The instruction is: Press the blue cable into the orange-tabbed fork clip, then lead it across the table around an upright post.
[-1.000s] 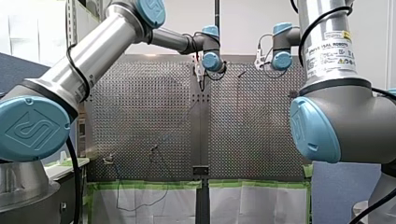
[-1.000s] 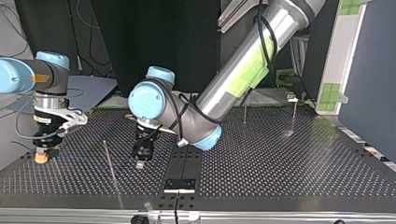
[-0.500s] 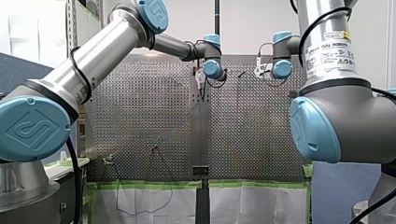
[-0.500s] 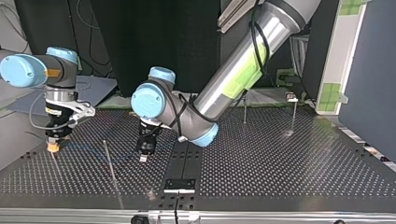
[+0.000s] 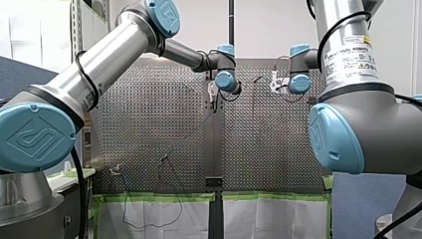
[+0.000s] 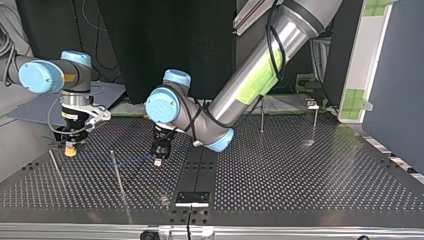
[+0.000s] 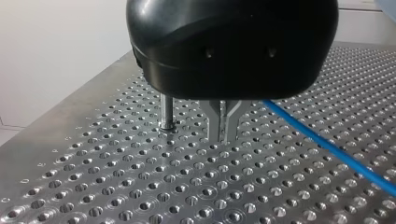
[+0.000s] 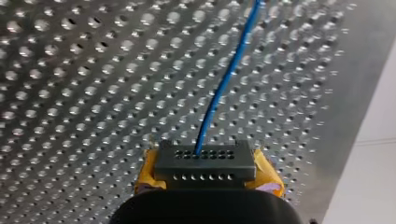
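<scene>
The perforated metal tabletop (image 6: 300,175) fills the top view, and both arms work over its far side as the front view shows it. My left arm (image 6: 260,60) comes in from the top view's upper right and bends down to near the middle of the tabletop. My right arm (image 6: 45,77) comes in from that view's left edge and points straight down near the left border.

The left jaws are black with metal fingers (image 7: 217,116). These fingers are slightly apart just above the holes, and nothing is visible between them. The right jaws carry yellow pads (image 8: 268,177) and are closed on the blue cable (image 8: 223,86), which comes out from the middle of their dark tip and runs ahead over the tabletop.

A thin rod (image 6: 116,172) stands between the two arms in the top view. Two slim posts (image 6: 262,122) stand well apart from them at the view's right. A short post (image 7: 166,112) stands upright just beside the left fingers. The cable passes on the other side of these fingers; I cannot tell if it touches them.
</scene>
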`<state>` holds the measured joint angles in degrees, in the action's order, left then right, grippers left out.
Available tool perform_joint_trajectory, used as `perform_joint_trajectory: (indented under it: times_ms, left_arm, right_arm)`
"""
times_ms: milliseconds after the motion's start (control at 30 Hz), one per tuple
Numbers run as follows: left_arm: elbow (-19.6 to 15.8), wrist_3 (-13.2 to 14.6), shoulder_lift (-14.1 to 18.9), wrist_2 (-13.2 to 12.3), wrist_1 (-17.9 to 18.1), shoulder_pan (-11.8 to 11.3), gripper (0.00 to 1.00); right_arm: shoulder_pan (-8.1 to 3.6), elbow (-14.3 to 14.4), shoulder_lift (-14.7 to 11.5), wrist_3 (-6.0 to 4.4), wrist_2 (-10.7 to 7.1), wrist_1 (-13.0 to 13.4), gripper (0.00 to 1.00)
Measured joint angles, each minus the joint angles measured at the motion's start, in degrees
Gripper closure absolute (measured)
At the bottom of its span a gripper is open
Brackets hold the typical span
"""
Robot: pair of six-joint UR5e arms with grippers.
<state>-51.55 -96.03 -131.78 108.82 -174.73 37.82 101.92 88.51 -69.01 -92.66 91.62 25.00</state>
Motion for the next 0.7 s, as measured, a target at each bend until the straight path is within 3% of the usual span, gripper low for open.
perform_joint_trajectory:
  times_ms: [33, 67, 100, 133, 333, 433, 467, 500, 567, 600, 633, 700]
  left_arm:
    - [0.0, 0.16, 0.0, 0.1, 0.04, 0.0, 0.83]
    - [-0.01, 0.29, -0.01, 0.17, 0.05, -0.01, 0.74]
    - [-0.01, 0.39, -0.01, 0.25, 0.09, -0.01, 0.74]
    - [-0.02, 0.51, 0.0, 0.43, 0.12, 0.04, 0.65]
    - [-0.02, 1.1, 0.0, 1.19, 0.08, 0.02, 0.65]
    - [-0.02, 1.34, 0.0, 0.22, -0.04, -0.05, 0.56]
    - [-0.02, 1.42, 0.0, 0.01, -0.06, -0.06, 0.44]
    - [-0.02, 1.5, 0.0, -0.14, -0.07, -0.07, 0.44]
    - [-0.02, 1.66, 0.0, -0.34, -0.11, -0.07, 0.14]
    - [-0.02, 1.69, 0.0, -0.35, -0.13, -0.08, 0.14]
    - [-0.02, 1.71, 0.0, -0.33, -0.17, -0.08, 0.0]
    - [-0.05, 1.65, 0.0, -0.29, -0.33, -0.08, 0.0]
  right_arm:
    - [0.01, 0.01, 0.2, 0.03, -0.01, 0.02, 1.0]
    - [-0.01, 0.03, 0.53, 0.07, 0.01, 0.0, 1.0]
    - [-0.02, 0.03, 0.79, 0.1, 0.0, -0.01, 1.0]
    - [-0.01, 0.04, 1.03, 0.12, -0.02, 0.0, 1.0]
    - [0.01, 0.31, 2.61, 0.46, 0.11, 0.07, 1.0]
    - [0.02, 0.43, 3.23, 0.51, 0.16, 0.14, 1.0]
    - [0.01, 0.49, 3.49, 0.54, 0.19, 0.18, 1.0]
    - [0.01, 0.57, 3.7, 0.55, 0.22, 0.26, 1.0]
    - [0.0, 0.85, 4.1, 0.55, 0.27, 0.78, 1.0]
    - [0.01, 0.98, 4.27, 0.56, 0.28, 1.11, 1.0]
    - [0.0, 1.12, 4.45, 0.57, 0.3, 1.43, 1.0]
    - [0.0, 1.4, 4.9, 0.59, 0.35, 2.05, 1.0]
